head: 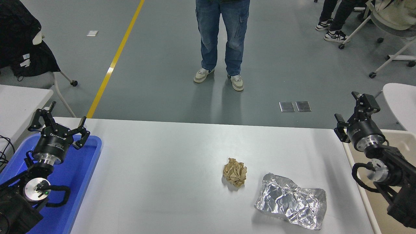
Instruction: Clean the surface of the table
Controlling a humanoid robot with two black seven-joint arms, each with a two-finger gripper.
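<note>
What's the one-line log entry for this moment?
table: paper ball, foil untouched | right hand: open, raised at right edge | left hand: open, over blue tray

1 view only, the head view. Camera sits high on the robot's side, facing forward and down over the table surface. Both arms enter from the bottom corners and point away from the lens. The table's near edge is cut off at the bottom; the far edge shows whole, with grey floor beyond. No 2nd view to compare.
</note>
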